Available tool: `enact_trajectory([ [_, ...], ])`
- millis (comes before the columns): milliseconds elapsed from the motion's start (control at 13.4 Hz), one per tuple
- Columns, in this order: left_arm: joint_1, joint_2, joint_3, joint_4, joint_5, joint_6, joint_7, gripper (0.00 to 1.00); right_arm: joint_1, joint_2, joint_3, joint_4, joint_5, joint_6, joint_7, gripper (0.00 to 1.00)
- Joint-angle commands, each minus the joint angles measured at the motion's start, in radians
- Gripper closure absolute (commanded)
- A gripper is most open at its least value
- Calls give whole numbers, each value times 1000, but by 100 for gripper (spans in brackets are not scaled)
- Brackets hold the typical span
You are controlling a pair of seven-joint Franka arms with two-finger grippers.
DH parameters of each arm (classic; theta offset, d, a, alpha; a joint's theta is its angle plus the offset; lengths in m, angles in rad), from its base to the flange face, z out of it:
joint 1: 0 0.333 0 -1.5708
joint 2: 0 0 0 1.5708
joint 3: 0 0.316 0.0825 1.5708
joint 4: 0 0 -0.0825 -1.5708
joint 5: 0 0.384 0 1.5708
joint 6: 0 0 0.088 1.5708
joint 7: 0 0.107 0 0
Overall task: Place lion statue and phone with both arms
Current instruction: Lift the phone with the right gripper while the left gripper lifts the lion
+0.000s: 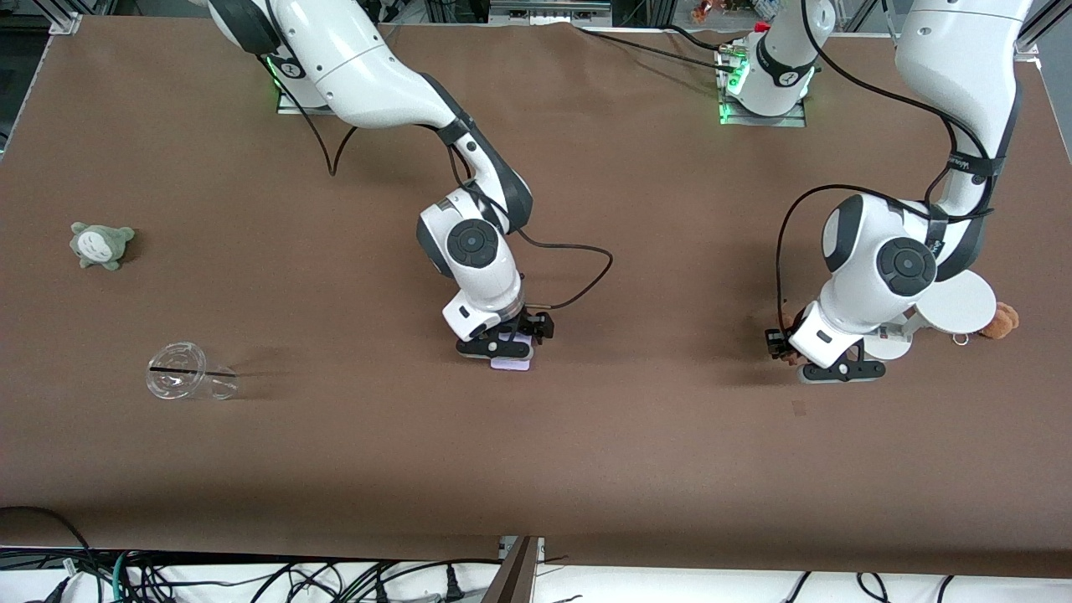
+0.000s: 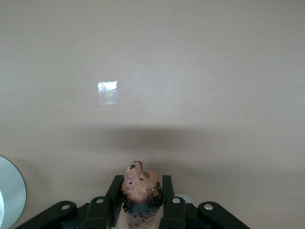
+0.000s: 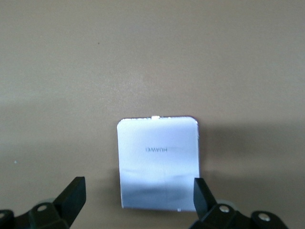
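The lion statue [image 2: 140,187], orange-brown with a dark mane, sits between the fingers of my left gripper [image 2: 140,193], which is shut on it. In the front view the left gripper [image 1: 837,371] is low over the table toward the left arm's end, and the hand hides most of the lion. The phone [image 3: 158,162], a pale lavender-white slab, lies flat on the table. My right gripper [image 3: 138,193] is open and straddles its near end, one finger close to the phone's edge and the other apart. In the front view the right gripper [image 1: 502,349] is low over the phone [image 1: 512,363] at mid-table.
A white round-based stand [image 1: 955,306] and a tan plush [image 1: 1002,320] with a metal ring stand beside the left hand. The stand's disc also shows in the left wrist view [image 2: 8,193]. A clear cup [image 1: 186,374] lies on its side, and a grey-green plush [image 1: 101,244] sits toward the right arm's end.
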Motion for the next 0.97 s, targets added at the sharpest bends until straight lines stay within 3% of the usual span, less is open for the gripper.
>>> enact_trajectory([
  [0, 62, -36, -17, -110, 21, 110, 63, 100, 8, 41, -11, 42, -61, 20, 19, 0],
  [374, 118, -22, -17, -118, 21, 123, 106, 100, 5, 53, -13, 42, -64, 49, 18, 0],
  [897, 118, 25, -19, -105, 20, 132, 103, 100, 7, 59, -20, 38, -67, 57, 15, 0],
])
